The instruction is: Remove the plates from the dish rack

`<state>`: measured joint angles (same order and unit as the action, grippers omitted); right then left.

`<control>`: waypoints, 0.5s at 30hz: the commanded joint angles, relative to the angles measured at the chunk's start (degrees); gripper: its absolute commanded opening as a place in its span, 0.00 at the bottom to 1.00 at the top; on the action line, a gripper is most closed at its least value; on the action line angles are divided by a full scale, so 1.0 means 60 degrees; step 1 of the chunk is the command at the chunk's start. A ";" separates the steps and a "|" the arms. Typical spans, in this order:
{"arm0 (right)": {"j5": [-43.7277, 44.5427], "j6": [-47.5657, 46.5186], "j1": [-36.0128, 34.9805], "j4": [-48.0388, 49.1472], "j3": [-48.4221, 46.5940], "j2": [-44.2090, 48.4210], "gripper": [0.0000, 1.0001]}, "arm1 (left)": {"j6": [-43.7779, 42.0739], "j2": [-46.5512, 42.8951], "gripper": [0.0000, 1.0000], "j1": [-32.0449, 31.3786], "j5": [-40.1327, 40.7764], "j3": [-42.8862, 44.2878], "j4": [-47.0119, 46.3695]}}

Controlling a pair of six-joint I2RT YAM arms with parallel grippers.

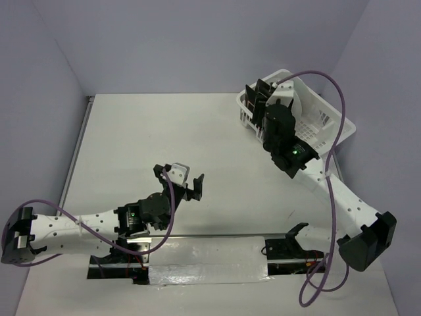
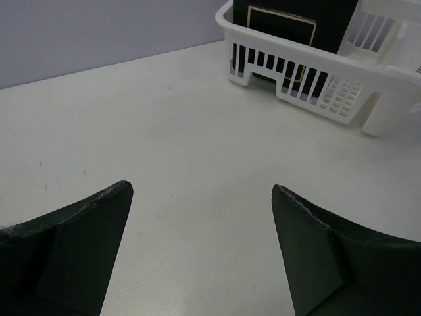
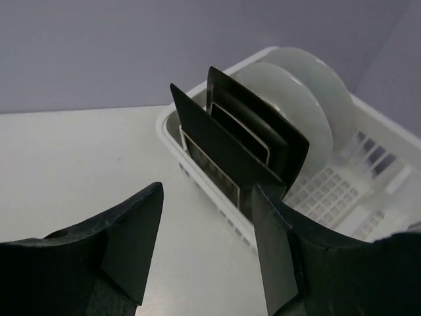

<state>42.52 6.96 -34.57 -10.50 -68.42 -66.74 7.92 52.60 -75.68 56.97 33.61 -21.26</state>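
The white dish rack (image 1: 329, 131) stands at the table's far right; it also shows in the left wrist view (image 2: 316, 85) and the right wrist view (image 3: 329, 191). Two square black-rimmed plates (image 3: 217, 148) (image 3: 263, 125) stand upright at its left end, with two round white plates (image 3: 289, 89) (image 3: 325, 79) behind them. In the top view the square plates (image 1: 258, 92) and round plates (image 1: 299, 99) are partly hidden by the arm. My right gripper (image 3: 207, 197) is open and empty, just short of the nearest square plate, at the rack's corner (image 1: 263, 117). My left gripper (image 1: 189, 176) (image 2: 202, 197) is open and empty, well above the bare table.
Grey walls close in the table at the back and both sides. A metal rail (image 1: 75, 151) runs along the table's left edge. Purple cables (image 1: 339, 99) loop from both arms. The rack sits close to the right wall.
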 commanded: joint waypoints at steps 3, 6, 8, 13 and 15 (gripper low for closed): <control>-0.3188 -0.3080 0.1555 0.2576 0.0347 -0.0227 0.64 | 0.0101 0.0124 0.99 -0.0072 0.0217 0.0170 -0.0281; -0.4665 -0.2495 0.2943 0.2278 -0.0037 -0.0128 0.65 | 0.0071 0.0184 0.99 -0.0072 0.0582 0.0302 -0.0076; -0.6096 -0.2100 0.3500 0.2088 -0.0168 -0.0112 0.66 | 0.0158 0.0155 0.99 -0.0072 0.0569 0.0332 -0.0046; -0.7759 -0.2316 0.4091 0.0888 -0.1061 -0.0668 0.77 | 0.0261 0.0257 0.99 -0.0072 -0.0136 0.0331 -0.0047; -0.7979 -0.2800 0.4106 0.0506 -0.1397 -0.0858 0.77 | 0.0247 0.0344 0.99 -0.0072 0.0258 0.0463 0.0056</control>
<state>3.29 -6.50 -10.07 -4.80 -72.62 -70.59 8.01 54.11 -75.70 57.12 33.78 -19.99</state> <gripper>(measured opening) 0.764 0.988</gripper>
